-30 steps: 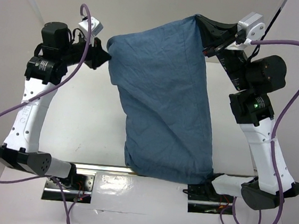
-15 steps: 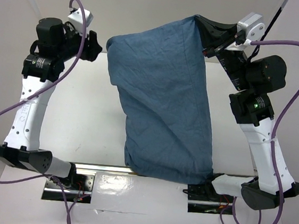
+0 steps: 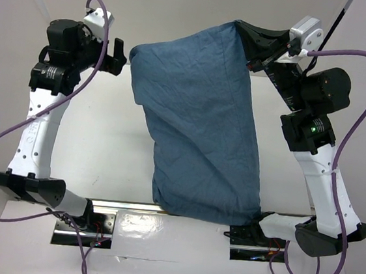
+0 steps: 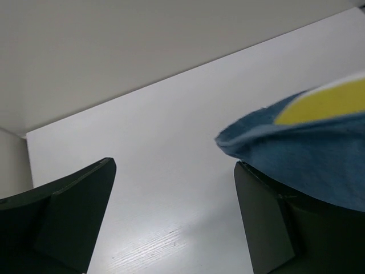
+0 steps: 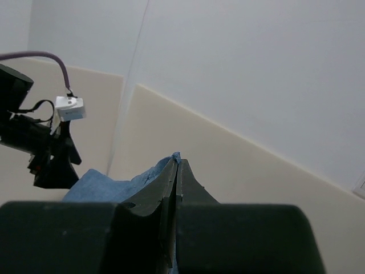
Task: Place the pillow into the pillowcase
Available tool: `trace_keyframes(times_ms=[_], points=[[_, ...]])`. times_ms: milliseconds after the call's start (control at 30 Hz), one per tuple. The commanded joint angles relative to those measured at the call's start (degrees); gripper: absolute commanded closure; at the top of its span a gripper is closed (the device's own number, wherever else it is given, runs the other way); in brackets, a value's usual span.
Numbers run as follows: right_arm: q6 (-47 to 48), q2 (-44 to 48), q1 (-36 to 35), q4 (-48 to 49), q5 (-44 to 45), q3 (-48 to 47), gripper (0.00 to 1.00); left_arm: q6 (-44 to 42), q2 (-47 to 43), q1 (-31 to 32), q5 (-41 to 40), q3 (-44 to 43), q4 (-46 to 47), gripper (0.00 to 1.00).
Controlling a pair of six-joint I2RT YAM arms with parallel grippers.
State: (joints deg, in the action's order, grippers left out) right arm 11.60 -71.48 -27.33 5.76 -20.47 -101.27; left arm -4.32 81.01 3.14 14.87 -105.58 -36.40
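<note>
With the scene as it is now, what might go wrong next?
1. Only the right hand pinches the dusty-blue wrinkled fabric pillowcase; the left hand stands open beside it, so the cloth may slip free.
2. The yellow edge of the soft white pillow shows at the case's mouth, so it may slide out.

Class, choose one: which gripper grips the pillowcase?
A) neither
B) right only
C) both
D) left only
B: the right gripper is shut on a corner of the pillowcase, while the left gripper stands open, gripping nothing.
</note>
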Motion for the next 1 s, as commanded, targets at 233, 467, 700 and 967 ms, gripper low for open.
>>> trace_keyframes(times_ms=[233, 467, 700, 967], points=[[-0.08, 1.52, 0.17, 1.36, 0.34, 1.33, 1.0, 1.94, 0.46, -0.41, -13.56, 1.69, 3.53, 0.04], [3.79, 1.18, 0.17, 6.18, 4.55, 17.5, 1.0, 2.47, -3.13, -0.41, -12.15, 5.73, 4.23, 0.04], [4.31, -7.69, 0.17, 11.12, 16.3, 18.41, 0.63, 1.77, -6.39, -0.41, -14.16, 10.13, 4.85, 0.02], [6.33, -10.26, 1.84, 4.57, 17.15, 11.03, 0.24, 2.3, -6.92, -0.41, -14.54, 13.47, 5.99, 0.01]])
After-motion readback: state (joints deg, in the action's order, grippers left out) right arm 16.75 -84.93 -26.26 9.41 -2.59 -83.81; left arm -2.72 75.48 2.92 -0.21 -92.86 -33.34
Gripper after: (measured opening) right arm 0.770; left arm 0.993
